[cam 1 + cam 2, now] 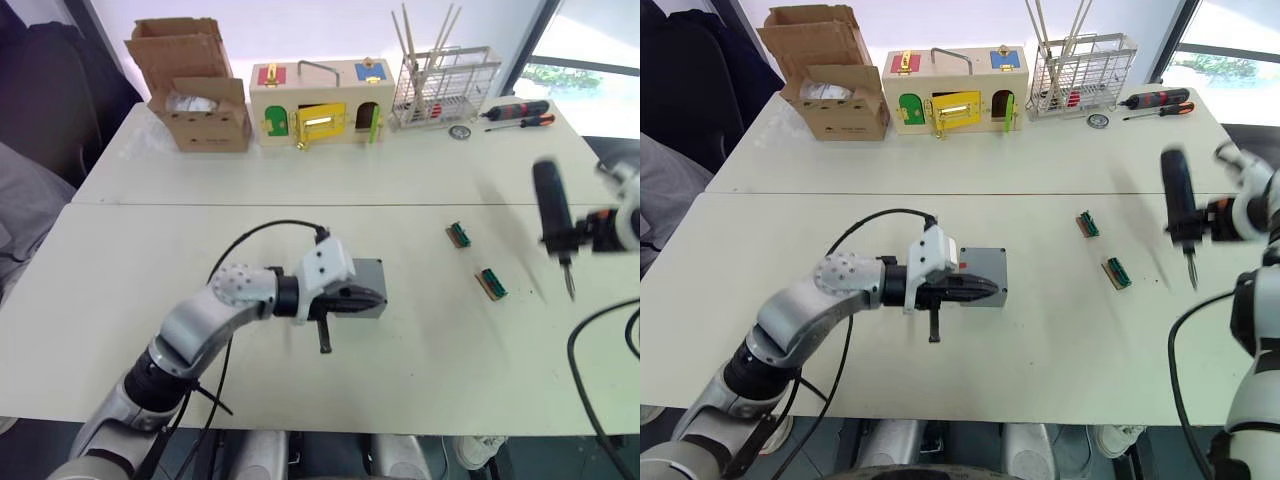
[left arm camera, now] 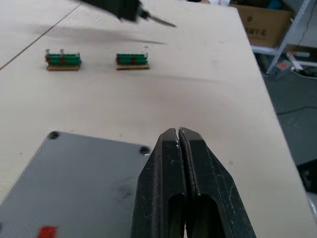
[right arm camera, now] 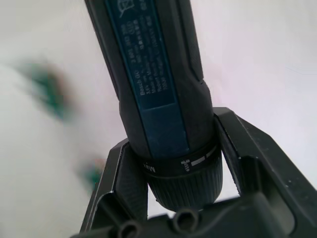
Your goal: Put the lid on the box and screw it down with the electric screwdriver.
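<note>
Blue-black electric screwdriver (image 1: 553,220) hangs upright, bit down, pinched by the right claw (image 1: 588,232); left claw (image 2: 180,148) pressed together.

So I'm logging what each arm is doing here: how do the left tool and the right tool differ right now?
The left tool is shut and holds nothing, while the right tool is clamped around the electric screwdriver. The left tool sits low over the grey box near the middle of the table, whereas the right tool is raised above the table's right side, holding the driver upright with its bit pointing down. Both have two black fingers.
</note>
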`<control>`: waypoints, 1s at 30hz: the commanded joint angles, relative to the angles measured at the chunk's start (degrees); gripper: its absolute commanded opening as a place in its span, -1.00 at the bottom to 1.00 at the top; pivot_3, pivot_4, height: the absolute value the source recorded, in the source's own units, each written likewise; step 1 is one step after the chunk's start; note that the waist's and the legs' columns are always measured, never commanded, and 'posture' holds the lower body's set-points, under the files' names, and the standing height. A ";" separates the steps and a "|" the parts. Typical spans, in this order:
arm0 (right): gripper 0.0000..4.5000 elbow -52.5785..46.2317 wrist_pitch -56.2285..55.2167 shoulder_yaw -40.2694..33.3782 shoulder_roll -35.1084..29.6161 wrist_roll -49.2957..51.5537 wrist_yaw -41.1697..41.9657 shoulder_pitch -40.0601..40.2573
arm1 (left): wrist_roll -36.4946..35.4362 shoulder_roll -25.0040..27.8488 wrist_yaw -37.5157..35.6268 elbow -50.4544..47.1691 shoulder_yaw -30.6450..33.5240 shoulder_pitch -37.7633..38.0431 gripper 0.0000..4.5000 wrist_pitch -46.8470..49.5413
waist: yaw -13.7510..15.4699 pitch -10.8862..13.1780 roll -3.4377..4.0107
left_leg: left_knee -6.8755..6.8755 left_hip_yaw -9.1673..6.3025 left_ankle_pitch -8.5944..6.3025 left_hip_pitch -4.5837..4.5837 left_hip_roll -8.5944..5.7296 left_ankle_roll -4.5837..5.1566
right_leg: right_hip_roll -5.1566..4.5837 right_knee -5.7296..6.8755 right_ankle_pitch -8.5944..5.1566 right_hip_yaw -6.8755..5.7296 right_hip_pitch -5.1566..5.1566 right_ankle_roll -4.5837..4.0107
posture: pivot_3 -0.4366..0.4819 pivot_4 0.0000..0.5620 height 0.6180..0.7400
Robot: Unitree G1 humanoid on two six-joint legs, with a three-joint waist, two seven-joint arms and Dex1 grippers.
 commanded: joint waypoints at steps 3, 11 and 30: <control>-0.19 -41.31 17.31 -30.20 7.93 13.98 -9.20 12.16 | -1.38 1.06 -3.41 3.86 4.44 -1.82 -1.00 -1.60 | 1.23 -0.04 -0.12 | -0.02 -0.21 0.03 -0.29 0.17 -0.03 | 0.20 0.06 0.00 -0.16 -0.27 0.00 | -0.05 -0.47 0.84; -0.19 -94.37 5.01 -44.67 49.69 29.52 -25.90 34.69 | -0.03 1.82 -5.42 10.02 5.55 -3.76 -1.00 -1.99 | 1.48 -0.05 -0.22 | 0.25 -0.34 0.04 -0.29 0.06 -0.01 | 0.16 0.81 0.04 -0.12 -0.28 0.06 | -0.05 -0.47 0.84; -0.19 -93.59 -17.24 -22.50 49.51 33.39 -31.69 56.33 | 7.23 -2.49 -8.07 19.42 -1.58 -6.71 -1.00 -5.22 | 0.55 -0.04 -0.24 | 0.22 -0.30 0.01 -0.17 0.07 0.07 | 0.28 0.78 -0.04 -0.05 -0.28 0.13 | -0.05 -0.47 0.84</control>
